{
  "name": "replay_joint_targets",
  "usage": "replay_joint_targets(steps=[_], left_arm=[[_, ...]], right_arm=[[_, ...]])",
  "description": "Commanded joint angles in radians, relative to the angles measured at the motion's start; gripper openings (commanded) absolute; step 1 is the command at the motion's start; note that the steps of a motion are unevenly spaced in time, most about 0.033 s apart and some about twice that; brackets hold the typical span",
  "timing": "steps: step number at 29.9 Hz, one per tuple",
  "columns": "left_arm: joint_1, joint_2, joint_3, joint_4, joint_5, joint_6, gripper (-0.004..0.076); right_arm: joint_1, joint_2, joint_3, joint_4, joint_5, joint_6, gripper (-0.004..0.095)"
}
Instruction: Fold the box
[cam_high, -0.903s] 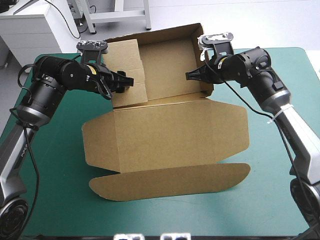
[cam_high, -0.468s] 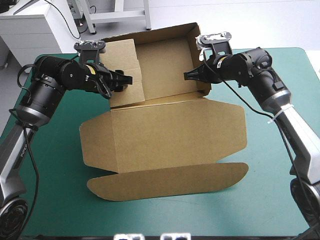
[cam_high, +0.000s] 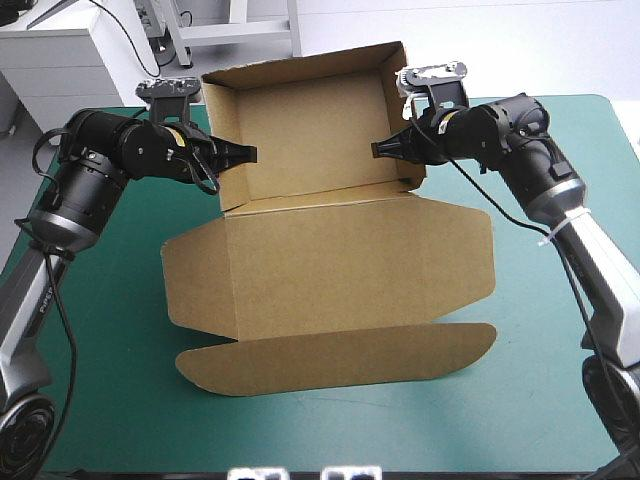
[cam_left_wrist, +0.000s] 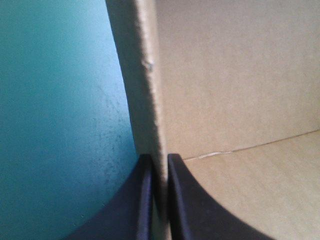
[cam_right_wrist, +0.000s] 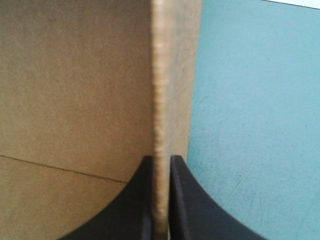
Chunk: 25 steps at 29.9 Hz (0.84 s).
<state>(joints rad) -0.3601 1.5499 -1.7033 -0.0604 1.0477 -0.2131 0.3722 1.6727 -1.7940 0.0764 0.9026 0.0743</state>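
The brown box (cam_high: 330, 265) lies on the teal-green cover as an open tray at the back, with its lid flat toward the front. The tray's walls (cam_high: 300, 75) stand raised. My left gripper (cam_high: 246, 154) is shut on the box's left wall; in the left wrist view the wall's edge (cam_left_wrist: 146, 75) runs up from between the black fingers (cam_left_wrist: 177, 200). My right gripper (cam_high: 379, 150) is shut on the box's right wall, whose edge (cam_right_wrist: 161, 75) rises from between its fingers (cam_right_wrist: 182, 200). Both arms reach in from the sides at wall height.
The lid's rounded front flap (cam_high: 340, 357) lies toward the table's front edge. Bare teal-green cover (cam_high: 110, 340) shows to the left of the box, and more (cam_high: 545, 350) to its right. Both side flaps of the lid lie flat.
Earlier the left side panel leaned inward over the tray floor with my left gripper open around it. Now that panel stands upright as a wall and the left gripper has shut on it. The right gripper has held its grip.
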Motion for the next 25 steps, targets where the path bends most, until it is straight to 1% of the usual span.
replay_joint_targets(steps=[1,9,13,15,16,19,21,23,25], left_arm=[[-0.011,-0.034,-0.033,-0.071,-0.088,0.007,-0.0006],[-0.011,-0.006,-0.033,-0.071,-0.107,0.005,-0.0007],[-0.011,0.02,-0.033,-0.079,-0.114,0.003,0.0009],[-0.011,0.026,-0.033,-0.089,-0.118,0.003,0.0072],[-0.011,0.026,-0.033,-0.089,-0.118,0.005,0.0127],[-0.011,0.028,-0.033,-0.087,-0.122,0.003,0.034],[-0.011,0.028,-0.033,-0.079,-0.133,-0.043,0.0487],[-0.011,0.028,-0.033,-0.068,-0.15,-0.091,0.0575],[-0.011,0.028,-0.033,-0.052,-0.16,-0.128,0.0592]], right_arm=[[0.012,-0.054,-0.033,0.112,-0.085,-0.031,-0.0014],[0.01,-0.054,-0.033,0.116,-0.074,-0.059,-0.0014],[0.01,-0.054,-0.033,0.118,-0.072,-0.059,-0.0014],[0.01,-0.054,-0.033,0.119,-0.072,-0.059,-0.0014],[0.01,-0.054,-0.033,0.119,-0.072,-0.059,-0.0014],[0.01,-0.054,-0.033,0.125,-0.072,-0.059,-0.0014],[0.01,-0.054,-0.033,0.144,-0.072,-0.074,-0.0014],[0.01,-0.054,-0.033,0.163,-0.072,-0.086,-0.0014],[0.01,-0.054,-0.033,0.17,-0.074,-0.088,-0.0014]])
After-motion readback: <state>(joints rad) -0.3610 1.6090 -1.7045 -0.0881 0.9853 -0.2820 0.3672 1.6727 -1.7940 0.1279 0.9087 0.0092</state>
